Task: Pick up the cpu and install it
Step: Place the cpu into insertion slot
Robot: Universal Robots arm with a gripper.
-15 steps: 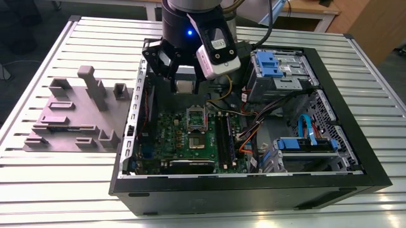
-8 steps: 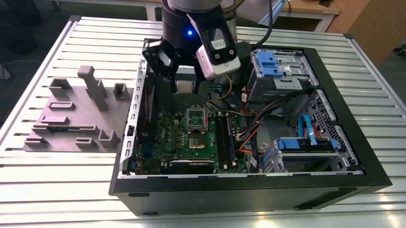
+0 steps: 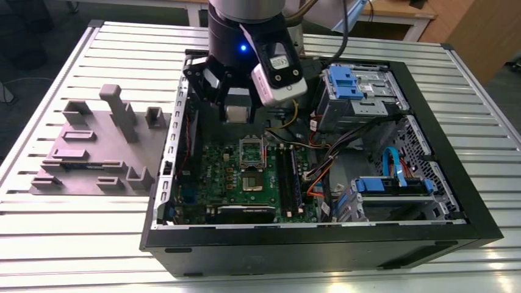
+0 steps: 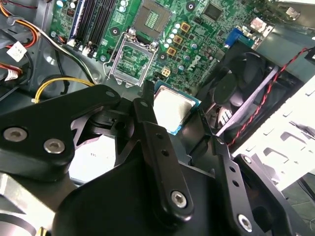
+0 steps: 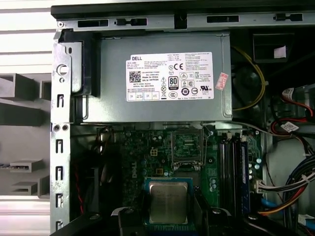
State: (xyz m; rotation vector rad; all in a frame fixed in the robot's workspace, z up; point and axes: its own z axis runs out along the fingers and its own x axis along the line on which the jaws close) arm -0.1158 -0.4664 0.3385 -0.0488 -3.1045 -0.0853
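Observation:
The cpu [image 4: 173, 107], a flat silvery square with a thin green edge, hangs between my black fingers [image 4: 145, 118] above the green motherboard [image 3: 218, 163]. My gripper [image 3: 236, 115] is shut on the cpu inside the open computer case [image 3: 326, 235], toward its rear. In the first wrist view the cpu [image 5: 168, 200] sits just short of the raised silver socket frame [image 5: 186, 146]. The exterior view shows that hinged frame [image 3: 251, 151] standing open, with the bare socket [image 3: 254, 181] below it, nearer the case front than my gripper.
A grey power supply [image 5: 162, 78] fills the case's rear wall. Blue drive cages [image 3: 354, 85] and loose cables [image 3: 321, 165] lie on the exterior view's right. A black fan [image 4: 236, 83] is beside the board. A grey fixture block [image 3: 97, 146] stands on the slatted table.

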